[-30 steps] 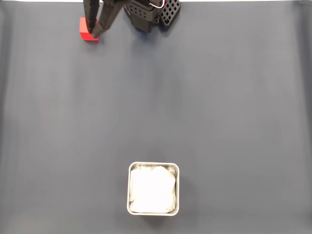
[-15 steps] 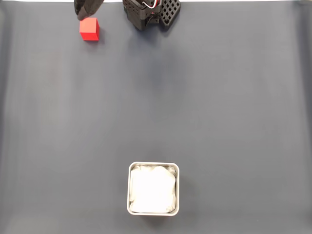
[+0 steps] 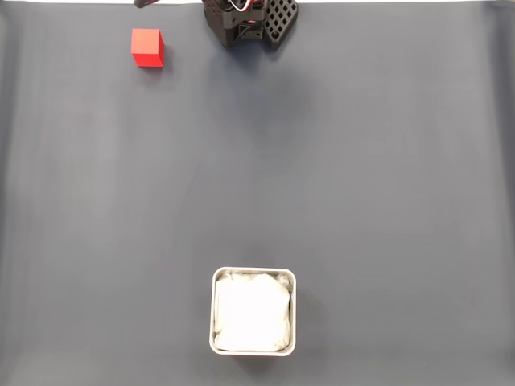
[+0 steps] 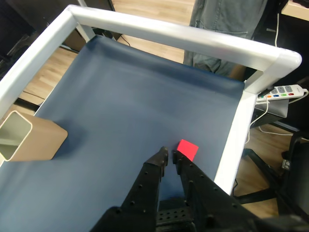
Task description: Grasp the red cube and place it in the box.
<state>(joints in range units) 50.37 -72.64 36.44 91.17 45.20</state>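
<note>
The red cube (image 3: 147, 47) rests on the dark blue mat at the far left of the fixed view, free of any contact. In the wrist view the red cube (image 4: 187, 149) lies just right of and beyond my gripper (image 4: 170, 154), whose black fingers are raised above the mat, close together and holding nothing. The box (image 3: 253, 311), with a pale rim and white wrinkly lining, stands near the bottom middle of the fixed view, far from the cube. From the wrist view the box (image 4: 30, 138) looks tan and sits at the left edge.
The arm's black base (image 3: 249, 16) sits at the top edge of the fixed view. A white frame (image 4: 174, 37) borders the mat. A person in grey trousers (image 4: 227, 17) stands behind the far rail, and a power strip (image 4: 282, 92) lies to the right.
My gripper was down at the red cube, then pulled back and up past the top edge of the fixed view. The cube stayed where it was.
</note>
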